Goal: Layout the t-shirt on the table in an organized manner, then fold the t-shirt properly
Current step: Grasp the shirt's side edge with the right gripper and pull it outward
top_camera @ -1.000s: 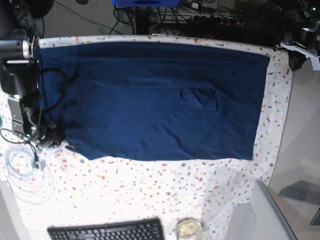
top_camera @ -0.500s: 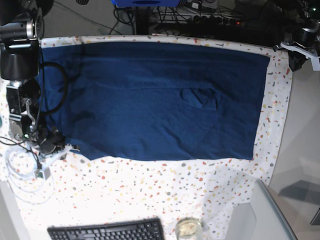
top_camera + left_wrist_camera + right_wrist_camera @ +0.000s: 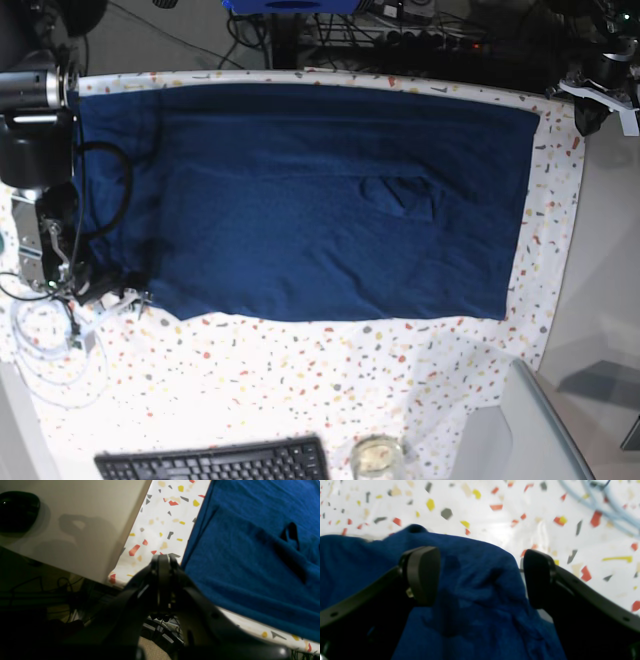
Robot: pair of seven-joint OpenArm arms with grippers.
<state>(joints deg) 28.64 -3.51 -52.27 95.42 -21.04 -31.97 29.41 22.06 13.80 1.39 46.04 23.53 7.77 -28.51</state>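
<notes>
— Where's the shirt right now?

— The t-shirt (image 3: 330,195) is spread wide across the table (image 3: 300,380), dark navy on that white cloth with the red, yellow and grey flecks. It's lying mostly flat, with a small folded ridge near the middle and some bunching at the corner by the right arm.

— And the right gripper?

— Right gripper (image 3: 480,576) is down at that bunched corner, jaws standing well apart. From its wrist view a hump of blue fabric sits between the two black fingertips (image 3: 422,573), but neither pad is pinching it. Open, holding nothing, as far as I can see.

— The other arm?

— Left gripper (image 3: 162,560) is off at the far corner of the table, beside the shirt's edge, apart from it. Its fingers are pressed together into one dark wedge, nothing between them. Closed and empty.

— Anything else on the table?

— A black keyboard (image 3: 215,462) at the near edge, a small glass jar (image 3: 377,457) just beside it, and a coil of pale cable (image 3: 50,345) near the right arm.
</notes>
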